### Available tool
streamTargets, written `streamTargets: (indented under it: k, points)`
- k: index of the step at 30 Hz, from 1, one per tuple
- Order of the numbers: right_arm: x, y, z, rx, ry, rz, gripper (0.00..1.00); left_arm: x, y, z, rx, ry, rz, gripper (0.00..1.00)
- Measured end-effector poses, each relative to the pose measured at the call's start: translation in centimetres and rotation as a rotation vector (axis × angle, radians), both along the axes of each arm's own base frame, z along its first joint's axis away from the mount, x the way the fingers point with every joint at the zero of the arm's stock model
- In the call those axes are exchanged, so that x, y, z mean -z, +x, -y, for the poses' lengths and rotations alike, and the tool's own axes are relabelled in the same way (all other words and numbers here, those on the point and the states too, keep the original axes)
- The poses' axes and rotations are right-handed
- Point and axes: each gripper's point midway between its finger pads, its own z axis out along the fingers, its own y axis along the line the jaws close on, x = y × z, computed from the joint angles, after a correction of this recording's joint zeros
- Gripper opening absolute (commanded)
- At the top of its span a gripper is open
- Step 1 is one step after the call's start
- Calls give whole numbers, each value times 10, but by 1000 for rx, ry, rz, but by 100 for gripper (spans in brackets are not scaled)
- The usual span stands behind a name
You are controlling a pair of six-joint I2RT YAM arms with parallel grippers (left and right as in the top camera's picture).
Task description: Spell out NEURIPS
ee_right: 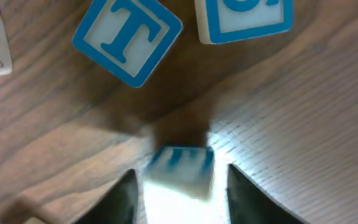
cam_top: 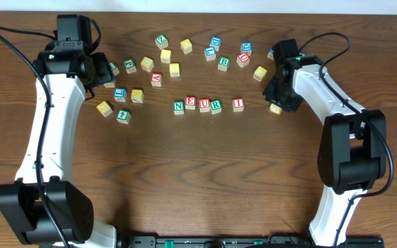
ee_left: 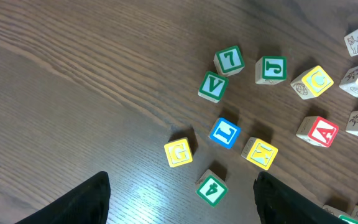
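Note:
The row N [cam_top: 178, 106], E [cam_top: 190, 102], U [cam_top: 204, 105], R [cam_top: 216, 106], a gap, then I [cam_top: 238, 105] lies mid-table. My right gripper [cam_top: 278, 100] is low at the table to the right of the row. In the right wrist view its fingers [ee_right: 180, 190] straddle a blurred blue-lettered block [ee_right: 179, 167]; the letter is unreadable. Neither finger touches it and a thin gap shows on each side. My left gripper [cam_top: 106, 69] is open and empty over the left cluster [ee_left: 180, 186].
Loose blocks are scattered along the back [cam_top: 185, 47]. The left wrist view shows G [ee_left: 178, 152], 4 [ee_left: 211, 188], L [ee_left: 225, 133], M [ee_left: 260, 153], V [ee_left: 212, 86] and A [ee_left: 317, 131]. A blue T [ee_right: 128, 37] and another blue block [ee_right: 244, 18] lie just beyond the right fingers.

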Motion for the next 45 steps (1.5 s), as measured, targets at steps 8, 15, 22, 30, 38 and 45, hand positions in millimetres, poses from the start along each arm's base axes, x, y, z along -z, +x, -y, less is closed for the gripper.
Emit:
streamTargets:
  k: [8, 15, 22, 30, 38, 45]
  points:
    - [0, -8, -4, -27, -25, -26, 43, 0, 0, 0, 0, 0, 0, 73]
    - [-4, -7, -3, -177, -48, -44, 20, 0, 0, 0, 0, 0, 0, 73]
    - [-19, 15, 8, -342, -34, 5, 4, 0, 0, 0, 0, 0, 0, 73]
    - [-20, 28, 32, -416, -8, 48, 1, 0, 0, 0, 0, 0, 0, 73]
    - [-10, 28, 16, -572, 56, 74, 1, 0, 0, 0, 0, 0, 0, 73]
    - [-11, 25, 1, -663, 116, 86, 1, 0, 0, 0, 0, 0, 0, 73]
